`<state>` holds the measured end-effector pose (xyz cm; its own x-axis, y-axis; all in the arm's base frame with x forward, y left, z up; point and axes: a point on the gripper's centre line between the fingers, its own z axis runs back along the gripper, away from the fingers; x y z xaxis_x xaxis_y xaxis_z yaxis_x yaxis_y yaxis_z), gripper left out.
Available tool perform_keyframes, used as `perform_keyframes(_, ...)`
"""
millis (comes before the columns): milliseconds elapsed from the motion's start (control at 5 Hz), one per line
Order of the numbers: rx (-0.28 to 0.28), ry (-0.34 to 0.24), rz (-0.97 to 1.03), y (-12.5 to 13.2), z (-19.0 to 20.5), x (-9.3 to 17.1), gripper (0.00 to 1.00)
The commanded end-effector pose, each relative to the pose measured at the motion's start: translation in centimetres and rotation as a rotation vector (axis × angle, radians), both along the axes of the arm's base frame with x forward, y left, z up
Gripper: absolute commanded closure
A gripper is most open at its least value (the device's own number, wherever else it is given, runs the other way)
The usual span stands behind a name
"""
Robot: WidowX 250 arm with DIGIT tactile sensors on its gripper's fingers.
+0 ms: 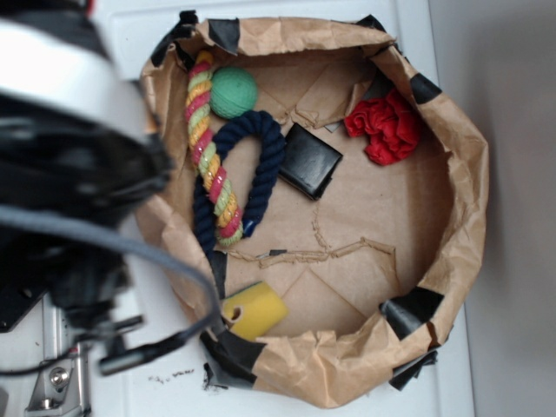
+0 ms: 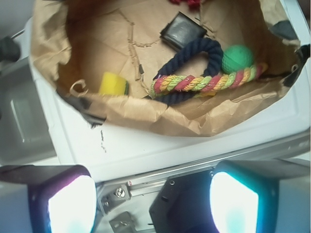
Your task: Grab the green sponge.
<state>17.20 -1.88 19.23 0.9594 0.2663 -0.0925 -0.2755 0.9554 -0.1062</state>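
The green sponge [image 1: 234, 92] is a small round ball lying inside the brown paper-lined basin [image 1: 452, 130], at its upper left, touching the red-yellow-green twisted rope [image 1: 208, 152]. It also shows in the wrist view [image 2: 237, 58], far right, behind that rope [image 2: 204, 82]. My gripper [image 2: 153, 201] is open and empty, its two pads wide apart at the bottom of the wrist view, over the white frame outside the basin. In the exterior view the arm [image 1: 69, 148] is a blurred dark mass at the left, and the fingers do not show.
A navy rope loop [image 1: 252, 165], a black square pad [image 1: 310, 161], a red crumpled cloth [image 1: 387, 126] and a yellow block with a hole [image 1: 254, 310] lie in the basin. The raised paper wall [image 2: 160, 114] stands between gripper and objects.
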Motion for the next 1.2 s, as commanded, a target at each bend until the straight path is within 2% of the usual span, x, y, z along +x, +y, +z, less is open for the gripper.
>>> perform_keyframes(0,-0.043,0.049,0.282,2.1,-4.0,5.0,0.0)
perform_keyframes(200,-0.067,0.095,0.329,2.2,-6.1,6.3,0.0)
perform_keyframes(400,-0.106,0.172,0.307,-0.1,-9.6,6.5,0.0)
perform_keyframes(600,-0.091,0.249,0.245,-2.9,-11.9,5.2,0.0)
perform_keyframes(800,-0.072,0.285,0.183,-5.2,-14.4,3.5,0.0)
perform_keyframes(1000,-0.09,0.265,0.164,-6.5,-15.5,2.9,0.0)
